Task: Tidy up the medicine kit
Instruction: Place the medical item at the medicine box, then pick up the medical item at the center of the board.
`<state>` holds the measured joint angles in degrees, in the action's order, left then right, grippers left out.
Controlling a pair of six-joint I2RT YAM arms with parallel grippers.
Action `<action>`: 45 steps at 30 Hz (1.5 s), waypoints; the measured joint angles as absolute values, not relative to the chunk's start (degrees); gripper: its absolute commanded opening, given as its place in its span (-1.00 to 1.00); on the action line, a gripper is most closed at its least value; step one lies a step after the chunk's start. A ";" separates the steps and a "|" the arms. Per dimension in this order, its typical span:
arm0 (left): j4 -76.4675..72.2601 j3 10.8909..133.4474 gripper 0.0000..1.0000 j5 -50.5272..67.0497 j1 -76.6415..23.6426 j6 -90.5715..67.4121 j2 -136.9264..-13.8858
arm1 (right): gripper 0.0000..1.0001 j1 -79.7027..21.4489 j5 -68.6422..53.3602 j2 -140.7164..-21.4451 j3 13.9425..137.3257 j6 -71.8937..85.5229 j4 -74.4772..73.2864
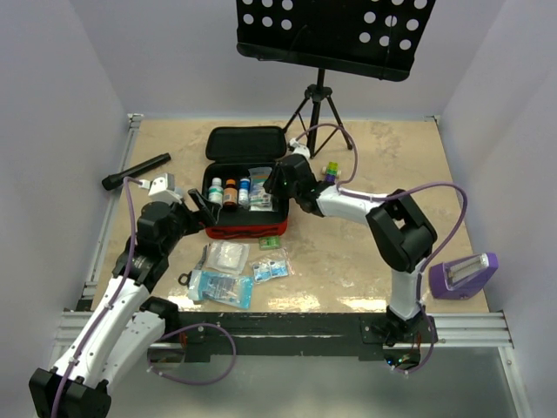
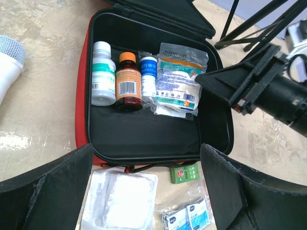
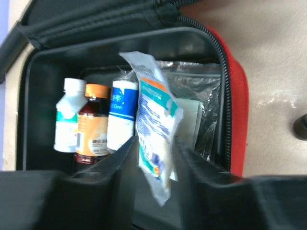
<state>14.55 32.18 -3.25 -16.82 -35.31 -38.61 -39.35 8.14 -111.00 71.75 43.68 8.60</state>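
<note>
The medicine kit (image 1: pixel 246 228) lies open in the middle of the tabletop (image 1: pixel 383 157), lid folded back; along its far wall lie a white bottle (image 2: pixel 102 72), an amber bottle (image 2: pixel 128 82) and a small blue-labelled bottle (image 2: pixel 148 75), side by side; just beside them is a teal-printed packet (image 3: pixel 152 124), around which the right claw's fingers are parted; the left claw (image 2: pixel 146 151) hovers at the kit's near edge, fingers wide apart; loose packets (image 1: pixel 228 270) lie just in front of the kit; a black flashlight (image 1: pixel 137 171) rests well to the left.
</note>
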 measured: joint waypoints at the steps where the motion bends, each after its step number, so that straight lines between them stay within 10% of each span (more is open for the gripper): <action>1: 14.55 32.18 0.94 -3.31 -16.82 -35.31 -38.61 | 0.05 -39.38 8.51 -110.37 71.70 43.53 8.40; 12: 14.76 32.16 0.94 -3.27 -16.82 -35.31 -38.65 | 0.01 -41.41 12.60 -99.48 69.82 35.55 6.48; 21: 20.21 33.56 0.97 -7.84 -16.82 -37.45 -38.98 | 0.02 -64.10 12.49 -94.28 63.61 28.51 7.14; 35: 28.47 36.18 0.99 -18.24 -16.82 -44.64 -34.74 | 0.01 -69.69 18.83 -107.85 62.41 32.69 5.06; 45: 28.77 36.18 0.99 -18.22 -16.82 -44.84 -34.92 | -0.57 -69.69 22.20 -111.37 65.80 33.76 3.22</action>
<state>28.77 36.18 -18.22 -16.82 -44.84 -34.92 -69.69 22.20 -111.37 65.80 33.76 3.22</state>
